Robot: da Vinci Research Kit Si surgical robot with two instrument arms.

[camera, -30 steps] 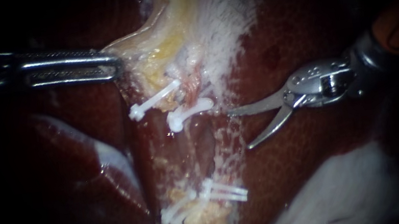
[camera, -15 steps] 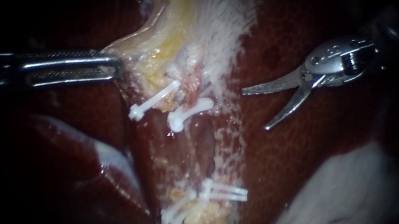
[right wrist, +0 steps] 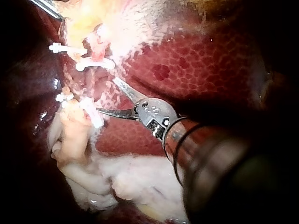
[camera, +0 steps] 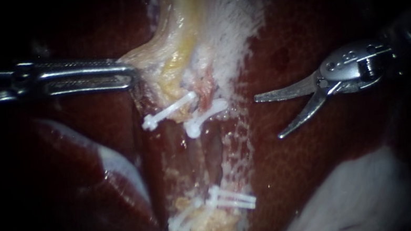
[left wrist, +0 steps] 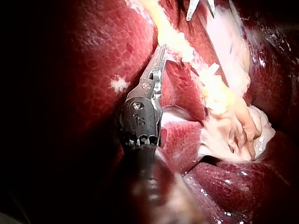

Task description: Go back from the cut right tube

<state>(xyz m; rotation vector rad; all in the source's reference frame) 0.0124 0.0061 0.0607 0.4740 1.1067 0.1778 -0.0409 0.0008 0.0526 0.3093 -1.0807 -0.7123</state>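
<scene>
The liver (camera: 327, 158) is filling most of the field, dark red and glistening, with a strip of pale yellow tissue (camera: 181, 55) running down its middle. My left instrument (camera: 128, 73) is reaching in level, and its jaws are clamping the edge of that pale yellow tissue and drawing it sideways. My right instrument (camera: 269, 117) is hanging over bare liver, clear of the strip, with its two curved blades standing apart and holding nothing. The cut right tube (camera: 206, 91) is lying in the strip just beside the blade tips, showing as a pinkish stub above its upper clip (camera: 205, 116), with the lower clips (camera: 230, 200) sitting well below; the gap between them is looking parted, though the cut ends themselves are hard to make out. A second white clip (camera: 168, 111) is sitting on the neighbouring tube. As I judge it, the main danger is coming from the open blades: if they are travelling low while spread, a tip could be scoring the liver surface and starting an ooze, or swinging inward and snagging a clip off its stump. The left pull is also risking a tear if it is tightening against the clipped stumps.
</scene>
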